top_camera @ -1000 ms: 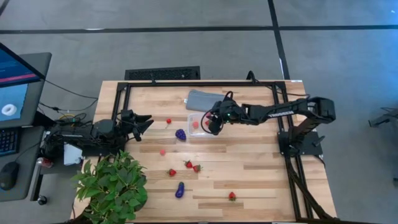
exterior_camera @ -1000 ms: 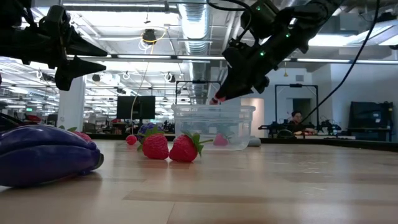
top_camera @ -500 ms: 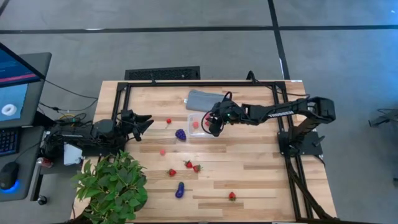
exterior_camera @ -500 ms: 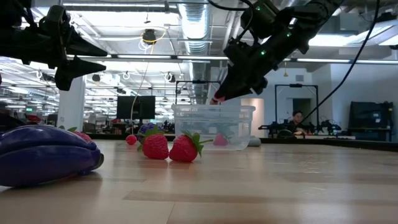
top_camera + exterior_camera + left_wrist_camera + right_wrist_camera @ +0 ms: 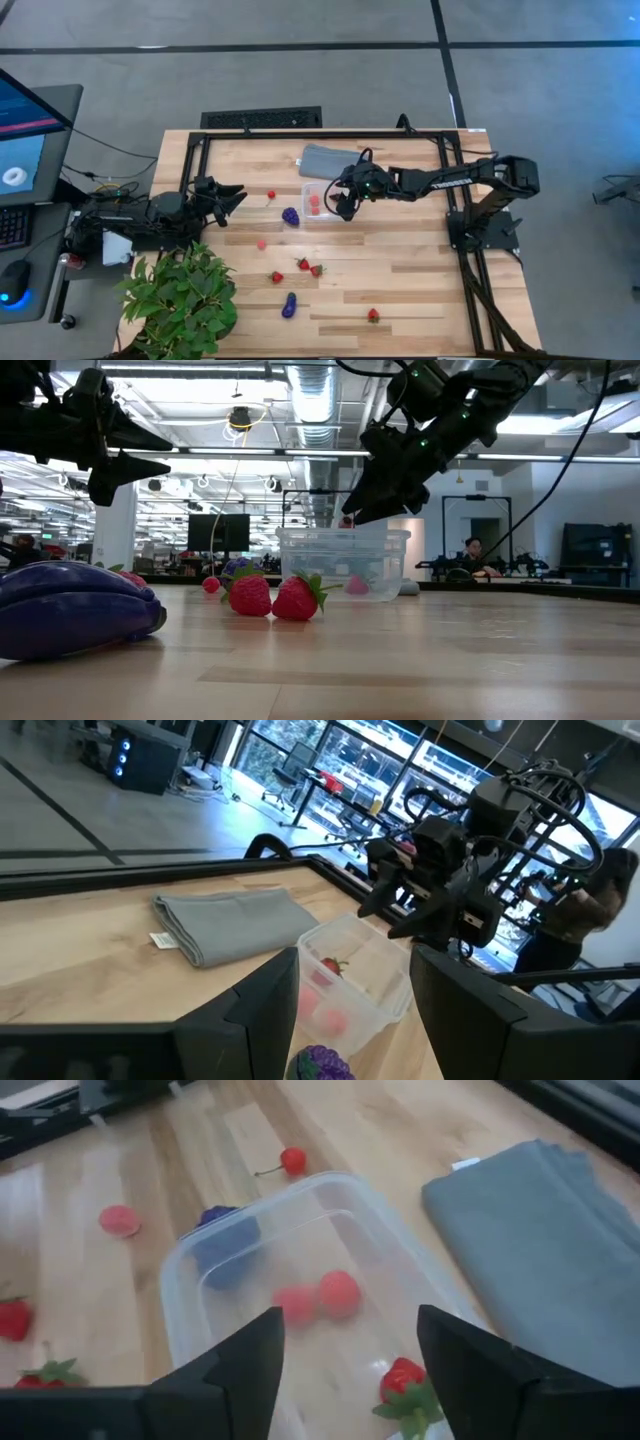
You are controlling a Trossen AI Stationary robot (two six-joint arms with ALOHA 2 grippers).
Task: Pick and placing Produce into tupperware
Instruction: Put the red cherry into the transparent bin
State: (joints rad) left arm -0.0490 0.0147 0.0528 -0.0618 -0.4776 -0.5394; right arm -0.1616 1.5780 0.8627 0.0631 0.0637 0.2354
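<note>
1. Left gripper (image 5: 232,196): parked at the table's nine o'clock side, fingers part-spread, holding nothing. Waiting.

2. Loose produce on the table (image 5: 400,270), clock bearings from the tupperware: cherry (image 5: 270,194) and purple piece (image 5: 290,215) at nine o'clock; pink bit (image 5: 261,243) at eight; strawberry pair (image 5: 309,267) at six; lone strawberry (image 5: 276,277) at seven; second purple piece (image 5: 288,305) at six to seven; far strawberry (image 5: 372,315) at five.

3. Tupperware (image 5: 318,201): at centre, holding two pink bits (image 5: 320,1297) and one strawberry (image 5: 402,1378).

4. Right gripper (image 5: 343,196): above the tupperware's three o'clock rim, fingers spread, empty.

Step judged: release just made. Next move calls for lifting clear and reaching a loose piece.
</note>
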